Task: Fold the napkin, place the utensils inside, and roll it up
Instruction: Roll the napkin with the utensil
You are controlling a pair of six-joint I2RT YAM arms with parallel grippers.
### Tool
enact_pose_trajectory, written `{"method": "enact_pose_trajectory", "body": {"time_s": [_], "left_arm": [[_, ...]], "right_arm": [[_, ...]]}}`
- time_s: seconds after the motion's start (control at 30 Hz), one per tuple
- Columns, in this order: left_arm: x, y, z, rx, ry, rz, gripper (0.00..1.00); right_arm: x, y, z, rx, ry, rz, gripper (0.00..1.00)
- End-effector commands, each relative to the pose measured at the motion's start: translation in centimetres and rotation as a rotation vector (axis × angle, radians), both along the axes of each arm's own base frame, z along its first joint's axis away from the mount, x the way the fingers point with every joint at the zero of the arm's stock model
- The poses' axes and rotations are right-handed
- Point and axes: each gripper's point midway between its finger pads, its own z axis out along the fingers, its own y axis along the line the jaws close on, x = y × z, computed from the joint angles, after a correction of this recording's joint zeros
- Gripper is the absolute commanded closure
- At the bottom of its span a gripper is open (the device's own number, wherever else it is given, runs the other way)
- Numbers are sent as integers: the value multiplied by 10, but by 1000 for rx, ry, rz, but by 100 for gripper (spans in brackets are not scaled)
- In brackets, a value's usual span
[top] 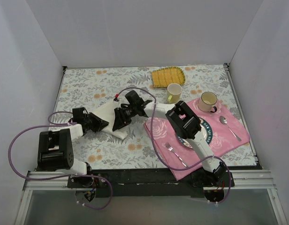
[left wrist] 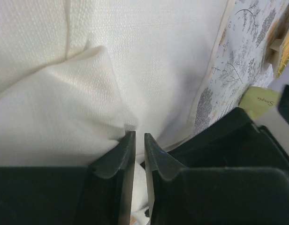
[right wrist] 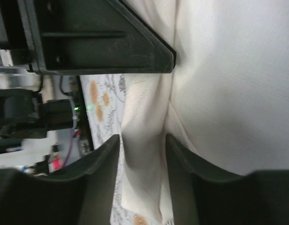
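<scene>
The napkin (top: 106,111) lies left of centre on the table (top: 88,89), part folded, with a raised crease running between both grippers. The left gripper (left wrist: 140,135) has its fingers nearly pressed together on the edge of that fold. Cloth shows in the narrow gap, so it looks like a pinch, though the view is too close to be sure how much fabric is caught. The right gripper (right wrist: 142,138) stands spread, a ridge of cloth passing loosely between its fingers without being squeezed.

The main risk is that only one thin fingertip pinch holds the fold. If the left arm pulls or lifts, the soft cloth could slip out and the fold would fall open. A pull with nothing pinning the other side could also drag the whole napkin across the table and bunch it.

The grippers sit just beside each other, so a careless move could knock one against the other, or snag the open right fingers in the ridge.

No gold utensil shows in any view. The fork (top: 175,152) on the pink mat (top: 229,136) is one of the utensils to go in the napkin.
</scene>
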Motion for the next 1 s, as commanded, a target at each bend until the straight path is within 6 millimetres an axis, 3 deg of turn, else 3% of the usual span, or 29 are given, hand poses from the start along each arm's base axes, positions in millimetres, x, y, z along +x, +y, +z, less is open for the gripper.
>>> {"method": "enact_pose_trajectory", "body": {"time_s": [0.0, 0.2, 0.33, 0.43, 0.53, 0.57, 0.73, 0.97], "left_arm": [[-10, 13, -26, 76, 101, 18, 87], [-5, 13, -25, 78, 117, 6, 88], [-5, 13, -25, 76, 121, -1, 89], [-6, 13, -26, 76, 125, -5, 89], [-7, 11, -26, 70, 129, -10, 89], [-7, 12, -26, 71, 131, -10, 89], [-7, 12, -27, 76, 142, -17, 89], [-7, 12, -28, 71, 150, -24, 90]], "right_arm": [[36, -23, 14, -123, -336, 1, 43], [56, -31, 52, -90, -677, 57, 30], [62, -37, 50, -92, -751, 58, 27], [66, -31, 47, -105, -724, 44, 33], [52, -20, 50, -50, -719, 82, 37], [50, -16, 60, -21, -768, 88, 36], [8, -7, 46, -35, -844, 190, 25], [-18, -13, 19, -100, -970, 271, 23]]}}
